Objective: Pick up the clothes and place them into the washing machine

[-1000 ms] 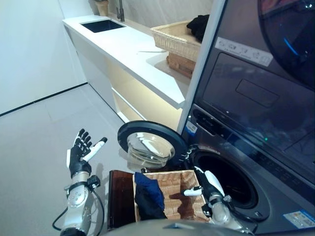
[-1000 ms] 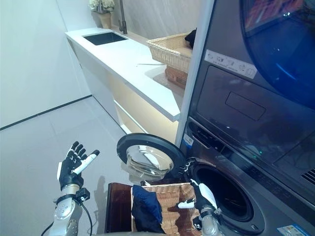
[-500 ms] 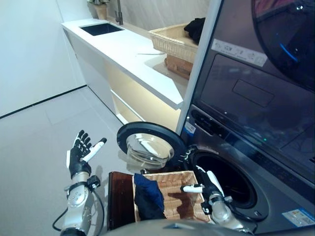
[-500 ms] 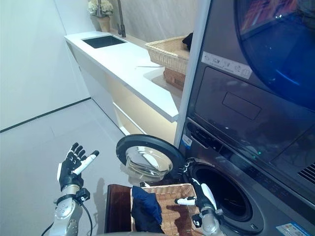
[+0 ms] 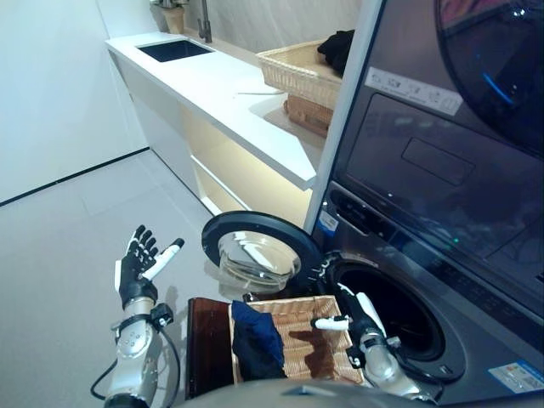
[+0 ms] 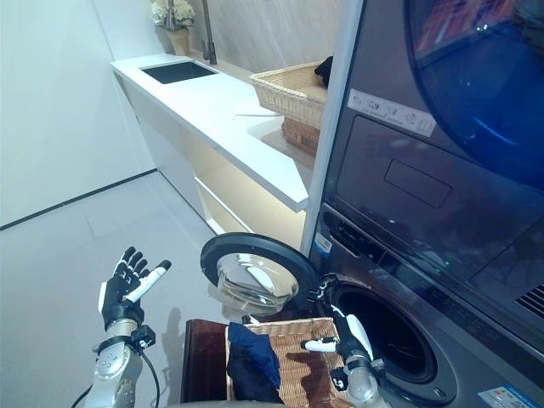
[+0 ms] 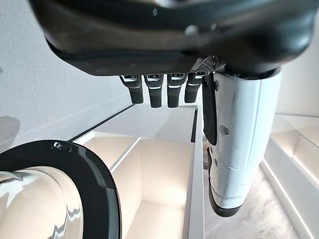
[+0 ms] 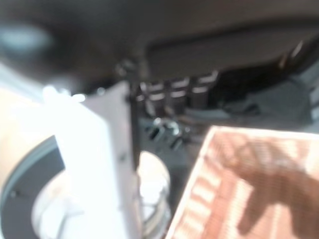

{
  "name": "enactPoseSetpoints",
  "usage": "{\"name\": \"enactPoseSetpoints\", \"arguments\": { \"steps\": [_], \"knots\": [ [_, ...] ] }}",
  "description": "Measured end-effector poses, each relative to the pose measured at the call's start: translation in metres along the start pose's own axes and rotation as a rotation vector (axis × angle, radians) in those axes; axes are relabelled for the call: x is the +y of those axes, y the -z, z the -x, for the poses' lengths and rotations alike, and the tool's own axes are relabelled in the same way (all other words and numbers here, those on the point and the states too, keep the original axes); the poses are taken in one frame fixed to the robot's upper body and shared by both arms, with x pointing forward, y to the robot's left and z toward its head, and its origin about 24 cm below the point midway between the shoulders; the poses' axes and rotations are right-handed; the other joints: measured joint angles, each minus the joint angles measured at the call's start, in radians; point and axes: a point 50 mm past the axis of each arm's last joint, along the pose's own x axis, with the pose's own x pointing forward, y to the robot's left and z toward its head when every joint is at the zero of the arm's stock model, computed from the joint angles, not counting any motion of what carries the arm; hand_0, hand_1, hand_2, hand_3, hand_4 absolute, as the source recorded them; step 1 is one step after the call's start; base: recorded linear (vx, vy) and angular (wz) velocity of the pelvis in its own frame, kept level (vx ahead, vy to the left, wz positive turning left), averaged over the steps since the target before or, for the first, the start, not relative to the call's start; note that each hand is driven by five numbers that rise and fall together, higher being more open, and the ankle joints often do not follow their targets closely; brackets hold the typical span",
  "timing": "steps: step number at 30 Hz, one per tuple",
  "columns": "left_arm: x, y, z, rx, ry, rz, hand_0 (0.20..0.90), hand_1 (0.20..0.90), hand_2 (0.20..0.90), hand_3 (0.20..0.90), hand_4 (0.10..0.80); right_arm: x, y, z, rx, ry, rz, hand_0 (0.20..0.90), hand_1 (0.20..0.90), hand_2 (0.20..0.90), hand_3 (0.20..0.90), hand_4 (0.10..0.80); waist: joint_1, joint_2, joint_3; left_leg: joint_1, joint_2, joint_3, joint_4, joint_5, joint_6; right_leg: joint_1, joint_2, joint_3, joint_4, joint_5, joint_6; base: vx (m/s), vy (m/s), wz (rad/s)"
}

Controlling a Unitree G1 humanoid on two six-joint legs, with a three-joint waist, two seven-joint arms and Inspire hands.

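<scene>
A dark blue garment (image 5: 255,338) lies bunched in the left part of a wicker basket (image 5: 319,357) on a dark brown board before the washing machine (image 5: 399,313), whose drum stands open. Its round door (image 5: 255,253) is swung out to the left. My right hand (image 5: 364,321) hovers open over the basket's right side, just in front of the drum mouth, holding nothing. My left hand (image 5: 136,270) is raised open well left of the basket, fingers (image 7: 155,93) straight and empty. In the right wrist view the basket (image 8: 249,184) shows past the fingers.
A dark brown board (image 5: 204,347) sits under the basket's left side. A white counter (image 5: 229,93) with a sink (image 5: 174,47) runs along the back, carrying a second wicker basket (image 5: 297,68) with dark cloth (image 5: 340,47). Grey floor (image 5: 68,229) lies to the left.
The camera has shifted slightly. My right hand has risen a little over the basket, towards the drum. The left hand and the garment have not moved.
</scene>
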Motion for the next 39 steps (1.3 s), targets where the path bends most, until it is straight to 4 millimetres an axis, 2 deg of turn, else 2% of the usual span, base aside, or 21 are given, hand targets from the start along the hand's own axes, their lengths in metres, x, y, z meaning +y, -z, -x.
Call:
{"name": "enactPoseSetpoints", "arguments": {
  "steps": [11, 14, 22, 24, 27, 30, 34, 39],
  "knots": [
    [0.002, 0.000, 0.000, 0.001, -0.008, 0.001, 0.900, 0.900, 0.900, 0.900, 0.800, -0.002, 0.025, 0.010, 0.119, 0.046, -0.122, 0.900, 0.900, 0.900, 0.900, 0.800, -0.001, 0.002, 0.000, -0.004, 0.001, 0.001, 0.000, -0.004, -0.002, -0.006, 0.001, 0.004, 0.000, -0.003, 0.003, 0.000, 0.000, 0.00],
    [0.003, 0.001, 0.002, 0.006, 0.002, 0.000, 0.900, 0.900, 0.900, 0.900, 0.800, 0.000, 0.041, 0.016, 0.194, 0.054, -0.159, 0.900, 0.900, 0.900, 0.900, 0.800, -0.001, 0.001, -0.002, -0.008, 0.001, 0.002, 0.000, -0.006, -0.004, -0.015, 0.001, 0.005, 0.001, -0.005, 0.004, -0.011, 0.000, -0.01],
    [0.005, 0.009, 0.009, 0.038, 0.023, 0.007, 0.900, 0.900, 0.900, 0.900, 0.800, 0.004, 0.065, 0.029, 0.298, 0.041, -0.197, 0.900, 0.900, 0.900, 0.900, 0.800, -0.003, 0.015, 0.001, -0.062, -0.001, 0.018, 0.000, -0.005, 0.001, -0.072, -0.001, 0.019, 0.001, 0.002, 0.004, -0.045, 0.011, -0.04],
    [0.005, 0.009, 0.009, 0.040, 0.021, 0.021, 0.900, 0.900, 0.900, 0.900, 0.800, 0.004, 0.065, 0.029, 0.301, 0.046, -0.206, 0.900, 0.900, 0.900, 0.900, 0.800, -0.004, 0.021, 0.015, -0.062, -0.002, 0.018, 0.000, -0.004, 0.002, -0.072, -0.001, 0.022, 0.001, 0.004, 0.005, -0.036, 0.029, -0.02],
    [0.003, 0.009, 0.010, 0.042, 0.042, 0.027, 0.900, 0.900, 0.900, 0.900, 0.800, 0.002, 0.074, 0.029, 0.374, 0.099, -0.301, 0.900, 0.900, 0.900, 0.900, 0.800, -0.004, 0.036, 0.024, -0.077, -0.004, 0.023, 0.000, -0.005, 0.003, -0.091, -0.003, 0.027, 0.001, 0.003, 0.005, -0.042, 0.057, -0.13],
    [0.001, 0.009, 0.009, 0.043, 0.051, 0.038, 0.900, 0.900, 0.900, 0.900, 0.800, -0.004, 0.075, 0.024, 0.416, 0.165, -0.415, 0.900, 0.900, 0.900, 0.900, 0.800, -0.006, 0.061, 0.050, -0.095, -0.007, 0.038, 0.002, -0.003, 0.006, -0.116, -0.005, 0.037, 0.002, 0.009, 0.008, -0.072, 0.068, -0.14],
    [-0.002, 0.008, 0.009, 0.040, 0.071, 0.046, 0.900, 0.900, 0.900, 0.900, 0.800, -0.008, 0.071, 0.017, 0.426, 0.185, -0.454, 0.900, 0.900, 0.900, 0.900, 0.800, -0.005, 0.093, 0.081, -0.112, -0.007, 0.055, 0.005, -0.003, 0.008, -0.147, -0.005, 0.057, 0.013, 0.013, 0.011, -0.095, 0.077, -0.13],
    [-0.013, 0.004, 0.003, 0.026, 0.101, 0.085, 0.900, 0.900, 0.900, 0.900, 0.800, -0.027, 0.056, -0.001, 0.387, 0.249, -0.504, 0.900, 0.900, 0.900, 0.900, 0.800, -0.003, 0.135, 0.121, -0.168, -0.013, 0.080, 0.006, 0.004, 0.016, -0.218, -0.007, 0.085, 0.028, 0.022, 0.018, -0.085, 0.039, -0.13]
  ]
}}
